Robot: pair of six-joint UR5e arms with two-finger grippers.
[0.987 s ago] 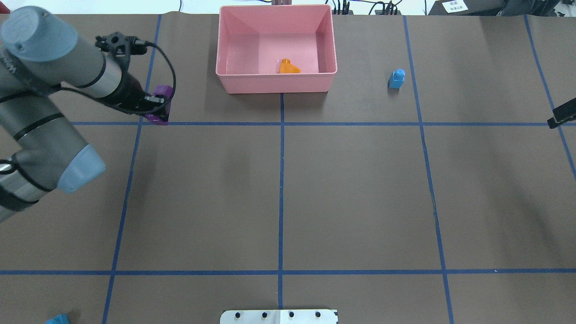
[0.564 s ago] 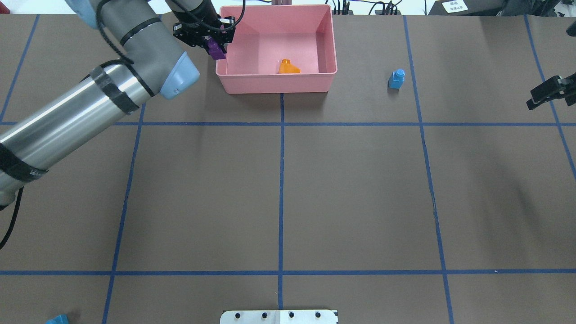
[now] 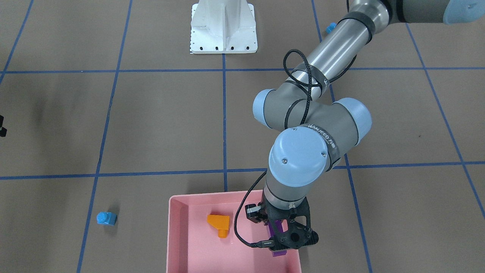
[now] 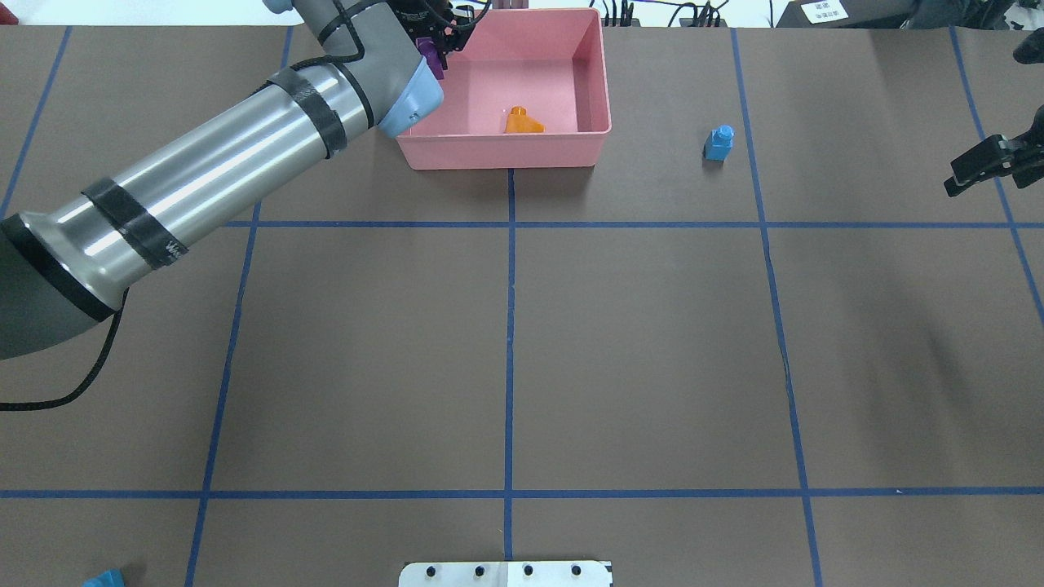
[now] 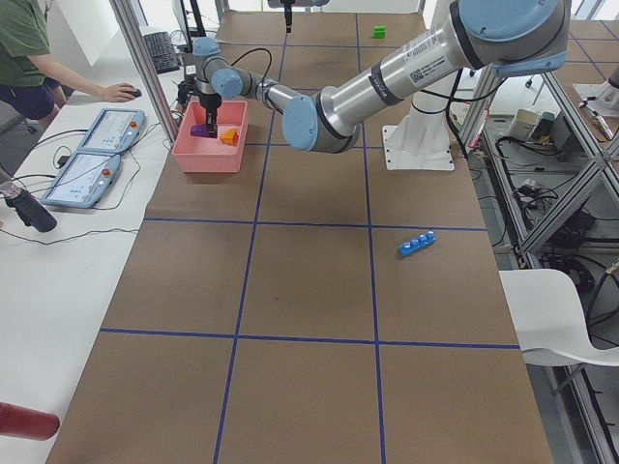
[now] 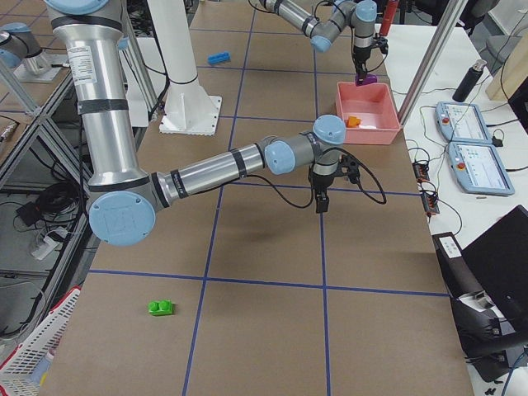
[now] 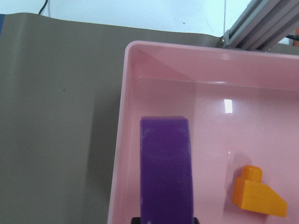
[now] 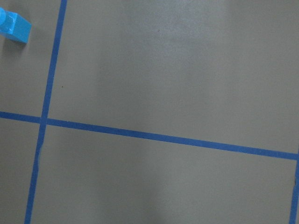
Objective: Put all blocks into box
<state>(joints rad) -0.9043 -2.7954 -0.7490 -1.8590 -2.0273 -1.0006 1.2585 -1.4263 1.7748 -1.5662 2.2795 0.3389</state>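
Front-facing view: your left hand (image 3: 278, 238) is clamped on the purple block (image 3: 275, 226), with its fingers pointing down inside the outline of the box (image 3: 169, 235). The orange block (image 3: 219, 223) lies on the box floor, apart from the purple one. The small blue block (image 3: 105, 218) stands on the bench (image 3: 159, 121) outside the box.

Overhead view: the box sits at the far edge of the bench, about centre. The purple block is held over its far left corner. The orange block lies by the near wall. The small blue block stands to the right of the box, well apart from it. Your right hand (image 4: 975, 169) hangs at the right edge of the bench; fingers apart or together, cannot tell.

Left side view: the long blue block (image 5: 417, 243) lies flat on the bench, well apart from the box. The purple block is held at about the height of the box's rim, clear of the floor.

Right side view: the green block (image 6: 161, 308) lies alone towards the right end of the bench. The right hand points straight down above the bench.

Left wrist view: the purple block is just inside the box's left wall, with the orange block to its right, not touching.

Right wrist view: bench, blue tape lines (image 8: 163, 137), and the small blue block in one corner.
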